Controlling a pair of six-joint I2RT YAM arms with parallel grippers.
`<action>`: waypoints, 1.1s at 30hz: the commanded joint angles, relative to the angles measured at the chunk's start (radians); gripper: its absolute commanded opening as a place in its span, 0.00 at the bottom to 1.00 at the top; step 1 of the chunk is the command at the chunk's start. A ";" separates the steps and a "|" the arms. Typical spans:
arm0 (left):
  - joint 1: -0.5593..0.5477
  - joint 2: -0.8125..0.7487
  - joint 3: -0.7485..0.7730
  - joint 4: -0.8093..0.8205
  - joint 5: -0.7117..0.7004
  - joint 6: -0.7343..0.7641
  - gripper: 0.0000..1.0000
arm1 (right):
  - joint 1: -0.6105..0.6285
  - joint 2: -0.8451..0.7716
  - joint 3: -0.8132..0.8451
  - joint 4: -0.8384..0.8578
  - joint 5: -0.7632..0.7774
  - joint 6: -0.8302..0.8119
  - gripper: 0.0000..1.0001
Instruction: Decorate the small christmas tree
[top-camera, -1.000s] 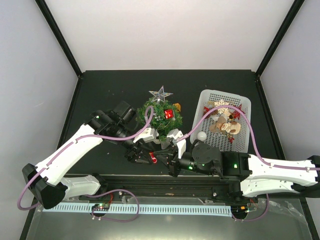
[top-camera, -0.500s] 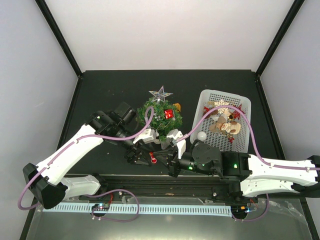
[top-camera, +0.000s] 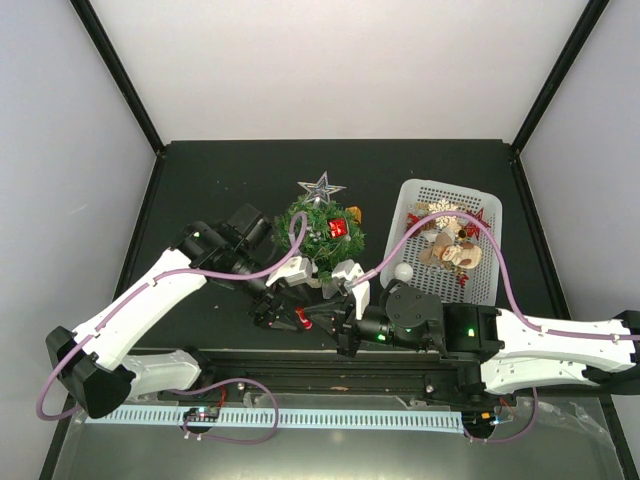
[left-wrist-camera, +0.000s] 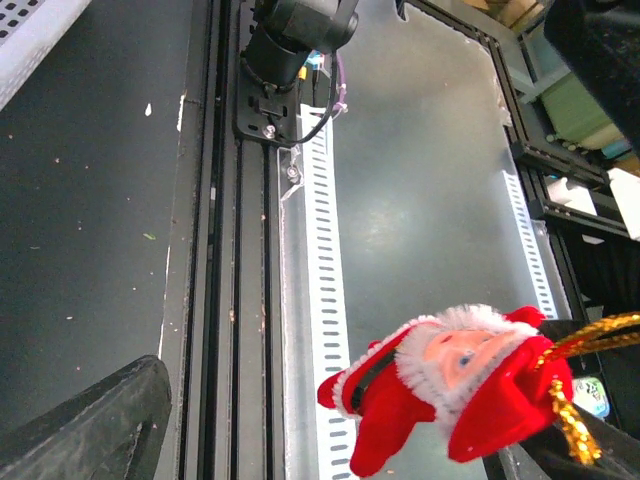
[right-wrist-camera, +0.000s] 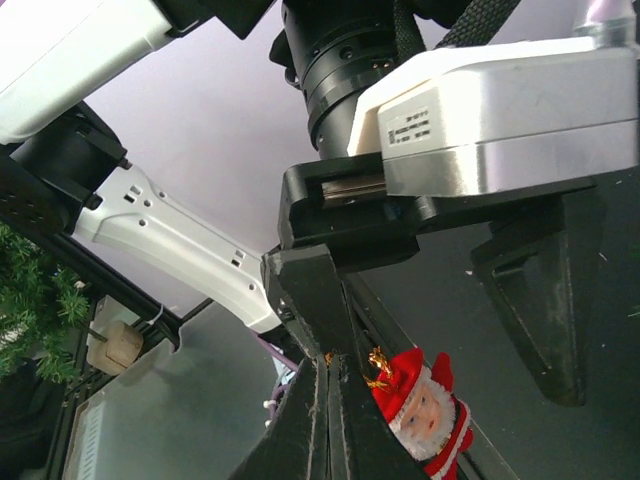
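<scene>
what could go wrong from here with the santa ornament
1. The red-and-white plush santa ornament hangs only by its thin gold cord, pinched in the shut right claw; it may slip and drop.
2. The open left claw flanks the santa and could snag it when pulling away.
3. Both claws sit close beside the small bushy green christmas tree and might tip it.

I'm looking into a robotics lab cell: a black table (top-camera: 210, 180) boxed in by plain white panels (top-camera: 340, 60) on black frame posts (top-camera: 115, 75). Along the bottom of the frame I see a mounting rail (top-camera: 260, 362), a slotted cable duct (top-camera: 330, 419) and purple cables (top-camera: 506, 275).
</scene>
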 joint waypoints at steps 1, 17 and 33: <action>0.012 -0.011 0.001 0.014 0.010 -0.005 0.84 | 0.013 0.001 0.028 0.033 -0.016 -0.002 0.01; 0.023 -0.025 0.015 -0.150 0.228 0.182 0.57 | 0.015 -0.035 -0.010 0.036 0.030 0.017 0.01; 0.022 -0.077 -0.051 -0.036 0.132 0.101 0.47 | 0.014 0.003 0.016 0.048 -0.025 0.019 0.01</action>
